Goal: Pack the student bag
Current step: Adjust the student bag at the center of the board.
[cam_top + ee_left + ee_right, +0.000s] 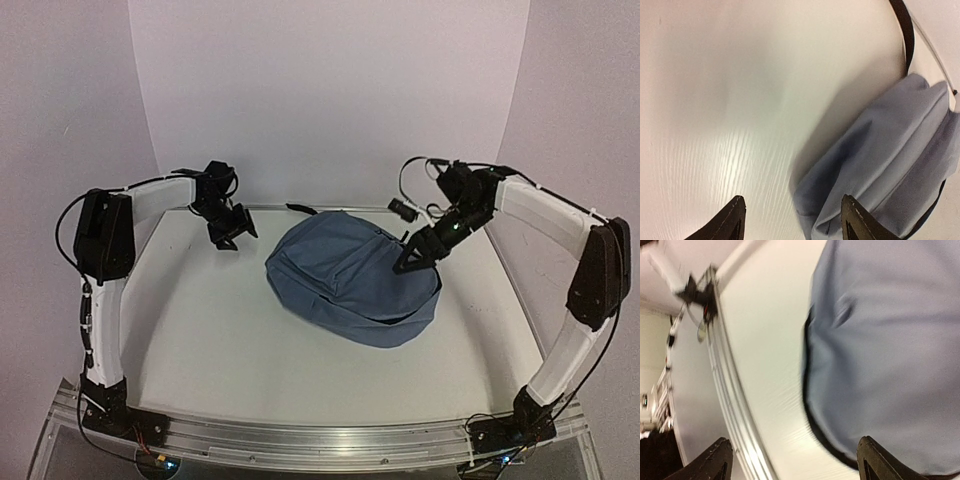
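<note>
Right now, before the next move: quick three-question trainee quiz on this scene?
1. True or false: the student bag stands upright on the table.
2. Which gripper hangs over the bag? A) left gripper B) right gripper
3. Fill in: the left gripper's jaws are ____.
Key: 1 false, it lies flat. 2 B. 3 open, with nothing between them.

This is a robotics lab test cell. A white table (220,340) fills the middle, boxed in by plain pale backdrop panels (330,90) from 9 through 12 to 3 o'clock. At 6 o'clock a metal rail (320,435) carries the left arm (105,290) and the right arm (580,290), bolted down.
</note>
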